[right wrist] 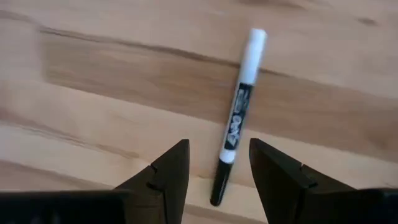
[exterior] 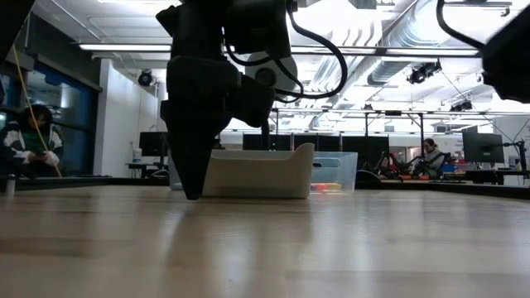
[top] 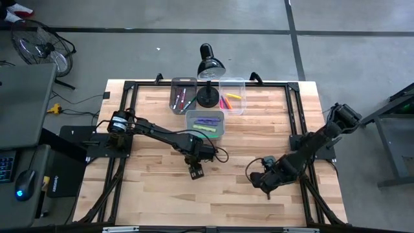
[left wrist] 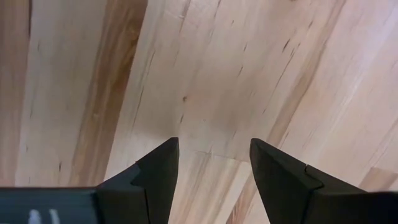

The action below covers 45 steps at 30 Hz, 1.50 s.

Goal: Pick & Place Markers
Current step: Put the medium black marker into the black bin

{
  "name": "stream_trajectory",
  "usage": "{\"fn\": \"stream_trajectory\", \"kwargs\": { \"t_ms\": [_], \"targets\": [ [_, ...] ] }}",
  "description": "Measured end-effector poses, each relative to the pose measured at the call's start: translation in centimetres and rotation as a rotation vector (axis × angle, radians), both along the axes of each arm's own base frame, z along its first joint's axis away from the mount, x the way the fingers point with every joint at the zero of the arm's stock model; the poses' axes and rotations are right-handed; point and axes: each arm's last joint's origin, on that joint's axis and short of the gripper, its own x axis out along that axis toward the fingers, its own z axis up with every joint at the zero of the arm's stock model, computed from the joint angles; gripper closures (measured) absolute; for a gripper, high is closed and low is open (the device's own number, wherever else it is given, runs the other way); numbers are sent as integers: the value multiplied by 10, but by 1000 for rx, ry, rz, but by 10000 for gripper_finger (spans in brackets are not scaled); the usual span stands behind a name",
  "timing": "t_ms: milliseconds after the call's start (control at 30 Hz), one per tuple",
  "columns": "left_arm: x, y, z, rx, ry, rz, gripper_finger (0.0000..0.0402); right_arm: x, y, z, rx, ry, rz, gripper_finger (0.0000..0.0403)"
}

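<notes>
toward five o'clock on the pale wooden table, the right gripper hovered with jaws parted and empty over a white marker with a black barrel lying flat; the left gripper, near centre, gaped over bare wood; other markers lay in clear plastic bins at twelve o'clock

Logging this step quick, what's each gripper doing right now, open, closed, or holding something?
Left gripper: open, empty, low over bare table.
Right gripper: open, holding nothing, jaws either side of a white marker lying on the table.
</notes>
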Motion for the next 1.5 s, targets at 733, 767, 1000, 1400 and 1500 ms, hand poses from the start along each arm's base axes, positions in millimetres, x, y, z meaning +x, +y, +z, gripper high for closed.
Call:
{"fn": "stream_trajectory", "kwargs": {
  "t_ms": [733, 767, 1000, 1400, 1500],
  "targets": [
    [-1, 0, 0, 21, -3, -63, 209, -14, 7, -24, -44, 266, 0, 246],
    [-1, 0, 0, 21, -3, -63, 209, -16, 8, -24, -42, 279, 1, 246],
    [-1, 0, 0, 20, -3, -60, 209, -34, 10, -21, -94, 400, 17, 246],
    [0, 0, 0, 23, -12, -59, 209, -71, -9, -19, -60, 412, 34, 246],
    [0, 1, 0, 26, -12, -58, 209, -76, -15, -22, -58, 407, 49, 246]
  ]
}}
